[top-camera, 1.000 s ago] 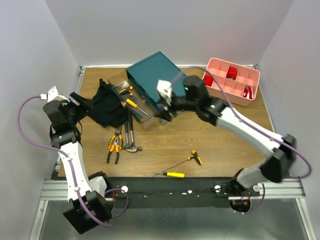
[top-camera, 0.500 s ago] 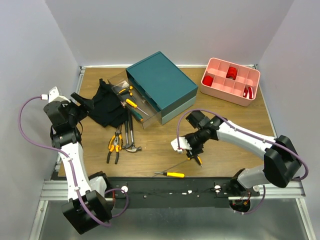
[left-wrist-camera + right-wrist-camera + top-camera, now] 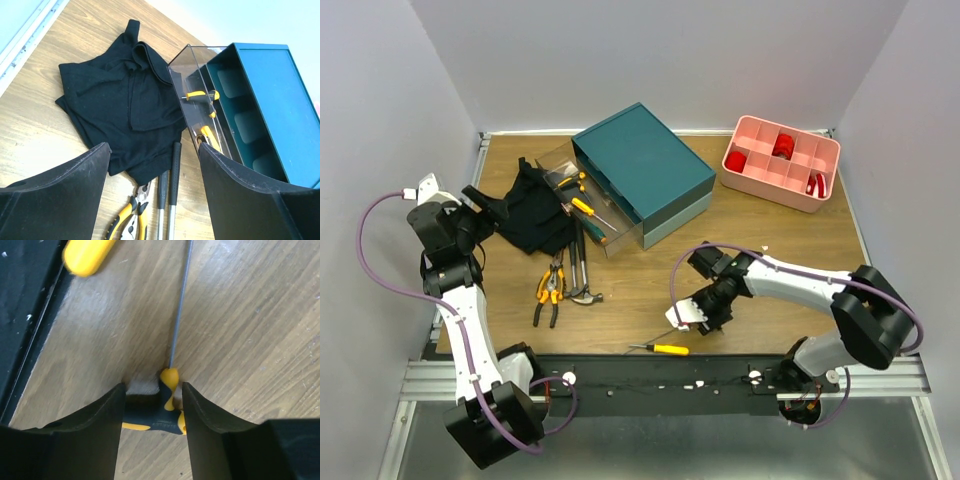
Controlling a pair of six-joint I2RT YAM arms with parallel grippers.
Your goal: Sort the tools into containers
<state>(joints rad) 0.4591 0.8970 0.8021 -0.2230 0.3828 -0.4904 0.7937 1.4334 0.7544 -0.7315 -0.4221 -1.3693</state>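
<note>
Wood table (image 3: 240, 340), near edge: I'm seeing R gripper (image 3: 152, 390) pinching T-handle screwdriver (image 3: 170, 382), jaws narrow, tool lying flat. L gripper (image 3: 154, 147) hovering wide open over black cloth (image 3: 115, 105). Pliers (image 3: 551, 290) lying beside it, teal drawer box (image 3: 640, 165) sitting beyond.

Black cloth (image 3: 533, 215) crowding open drawer (image 3: 192, 60), pliers (image 3: 550, 290) just below, bare table (image 3: 770, 240) in front of pink tray (image 3: 770, 188).

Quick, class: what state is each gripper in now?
Left gripper: open, empty.
Right gripper: straddling the T-handle screwdriver; grip cannot be told.
</note>
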